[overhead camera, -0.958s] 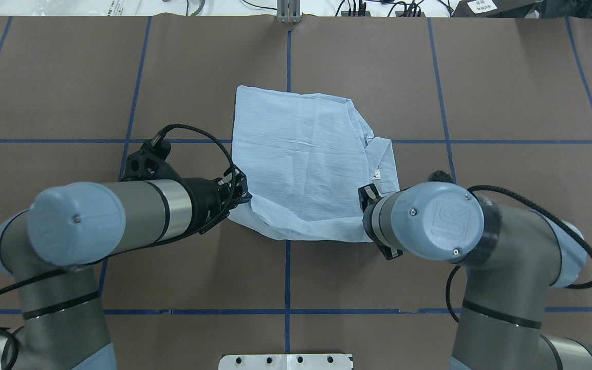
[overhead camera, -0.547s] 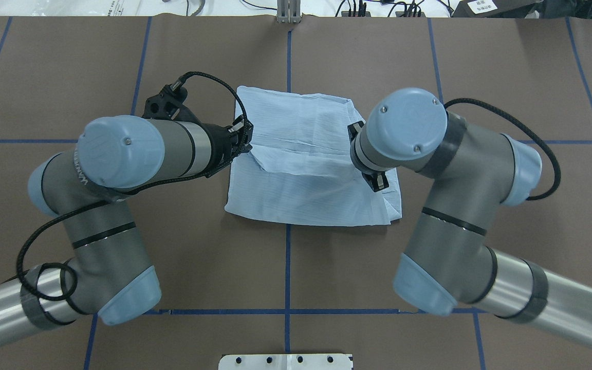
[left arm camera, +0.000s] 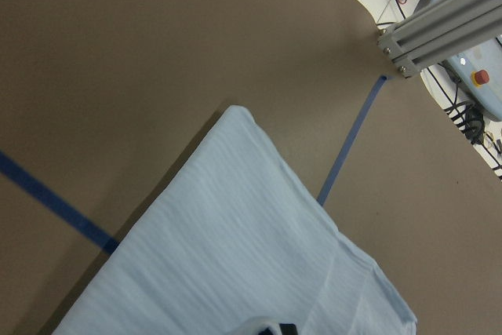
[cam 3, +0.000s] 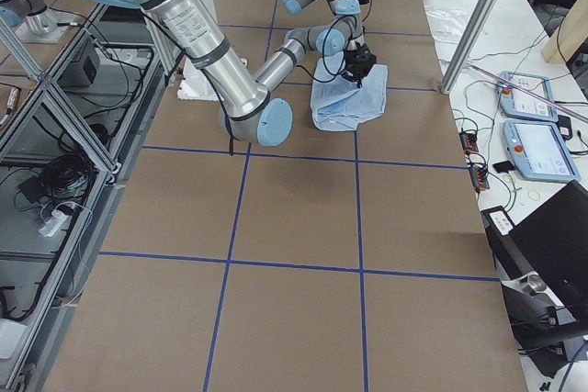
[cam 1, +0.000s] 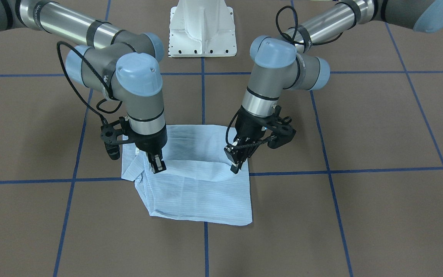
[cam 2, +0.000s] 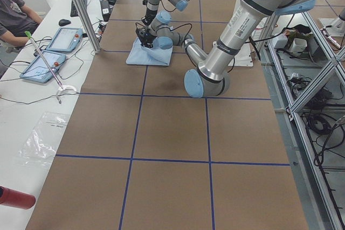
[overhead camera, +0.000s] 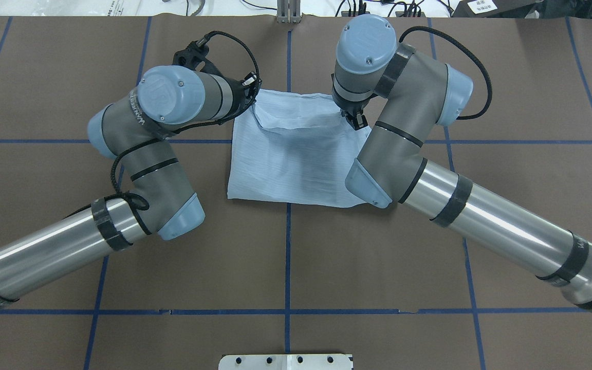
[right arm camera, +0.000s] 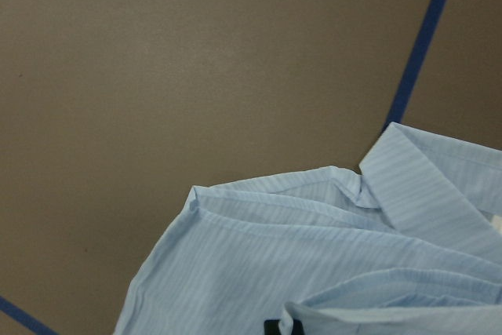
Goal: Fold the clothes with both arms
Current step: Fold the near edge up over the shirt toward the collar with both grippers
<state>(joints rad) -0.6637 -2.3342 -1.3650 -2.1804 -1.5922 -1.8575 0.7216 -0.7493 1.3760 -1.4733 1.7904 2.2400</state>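
Two claws, each nipping the lifted edge of the shirt (cam 1: 202, 200): left claw (cam 1: 236, 166) centre-right of frame, right claw (cam 1: 158, 164) centre-left. Shirt lies mid-frame on the tabletop (cam 1: 360, 211); its flat hem runs crosswise just below your claws, about equally near each.

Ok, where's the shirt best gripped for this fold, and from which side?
Grip the shirt at the two corners of its raised top layer, from above: that edge stands off the flat layers, where the left gripper and right gripper pinch it.
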